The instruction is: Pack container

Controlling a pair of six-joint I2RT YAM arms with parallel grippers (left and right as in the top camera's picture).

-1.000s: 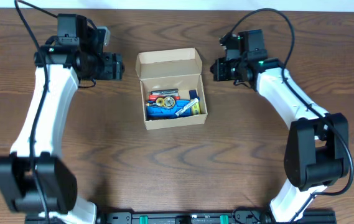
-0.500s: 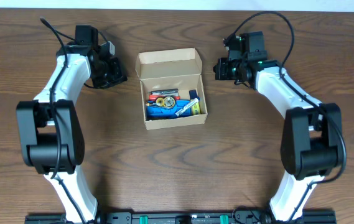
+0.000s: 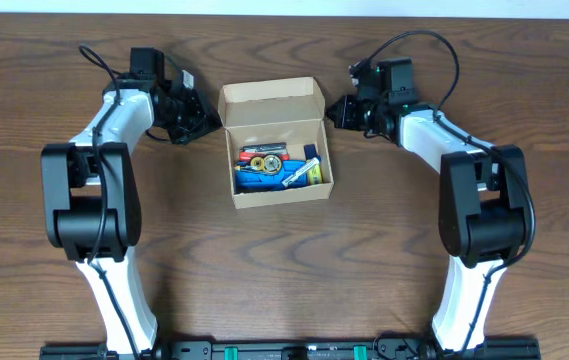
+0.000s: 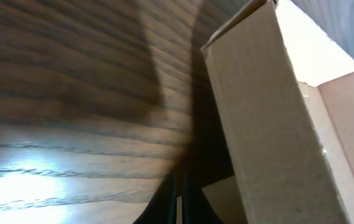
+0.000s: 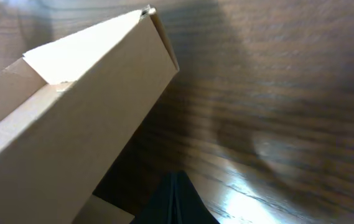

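The container [image 3: 282, 196], a tan cardboard box, stands mid-table with its flap lid [image 3: 271, 99] tilted open at the back. Inside lie several small items, among them a blue one [image 3: 260, 179] and a yellow one [image 3: 316, 172]. My left gripper [image 3: 210, 122] is shut and empty, its tips right at the lid's left end. Just off the lid's right end, my right gripper [image 3: 335, 108] is also shut and empty. In the left wrist view the box wall [image 4: 276, 124] rises close beside the shut gripper [image 4: 180, 190]. The right wrist view shows the lid [image 5: 71, 118] above the shut gripper [image 5: 173, 183].
The box stands on a dark wooden table [image 3: 284, 270]. Both arms reach in from the front edge, one on each side of the box. A black rail [image 3: 284, 350] runs along the front edge.
My left gripper has closed and swung right, up to the lid's left end. My right gripper, shut throughout, has shifted left toward the lid's right end. The box has not moved.
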